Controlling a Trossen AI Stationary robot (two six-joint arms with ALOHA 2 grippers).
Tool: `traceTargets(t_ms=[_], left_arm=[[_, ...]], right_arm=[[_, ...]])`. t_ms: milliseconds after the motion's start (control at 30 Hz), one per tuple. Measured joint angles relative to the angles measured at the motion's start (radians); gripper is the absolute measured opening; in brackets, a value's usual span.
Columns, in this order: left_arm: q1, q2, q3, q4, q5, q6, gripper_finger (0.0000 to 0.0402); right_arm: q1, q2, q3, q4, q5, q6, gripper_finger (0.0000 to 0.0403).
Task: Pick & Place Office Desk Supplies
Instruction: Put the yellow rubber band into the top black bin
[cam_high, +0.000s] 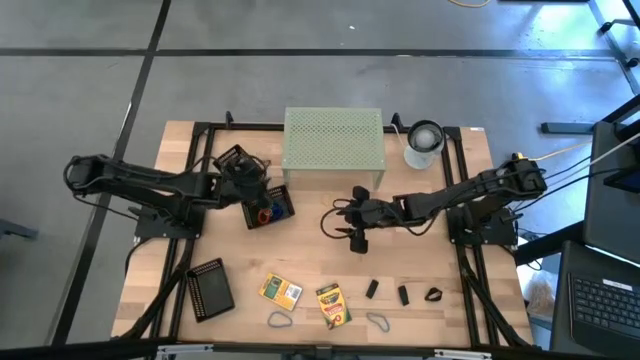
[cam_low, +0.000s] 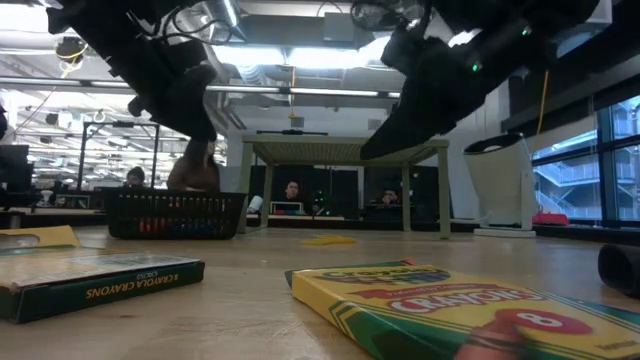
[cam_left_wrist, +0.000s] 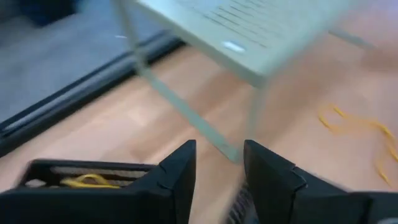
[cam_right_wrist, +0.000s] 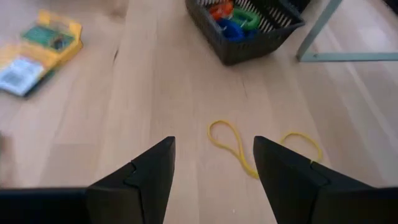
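Observation:
My left gripper (cam_high: 255, 185) hangs open above the black mesh tray (cam_high: 270, 207), which holds coloured plastic pieces; in its wrist view the open fingers (cam_left_wrist: 217, 168) stand over the tray's rim (cam_left_wrist: 87, 168). My right gripper (cam_high: 356, 232) is open near the table's middle. In its wrist view (cam_right_wrist: 214, 168) it hovers over a yellow rubber band (cam_right_wrist: 233, 144) lying flat on the wood. Two crayon boxes (cam_high: 281, 291) (cam_high: 333, 305), tan bands (cam_high: 279, 320) (cam_high: 378, 321) and black clips (cam_high: 372, 288) (cam_high: 404, 295) (cam_high: 433, 294) lie near the table's near edge.
The pale green perforated riser (cam_high: 334, 140) stands at the far edge, with a white-grey cylinder (cam_high: 424, 143) to its right. A second black mesh tray (cam_high: 210, 288) lies near the near left corner. Bare wood shows between the two arms. People sit in the room beyond the table (cam_low: 290, 190).

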Motion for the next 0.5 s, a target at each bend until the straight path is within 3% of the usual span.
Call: traceTargets(t_ms=[200,500], left_arm=[[-0.037,0.0,0.0,0.005,0.145,0.168,0.0128],[-0.085,0.0,0.0,0.037,0.308,0.158,0.0127]], right_arm=[[-0.029,0.099,-0.001,0.081,-0.005,-0.099,0.0219],[-0.086,0.174,0.006,0.088,-0.007,-0.125,0.0219]])
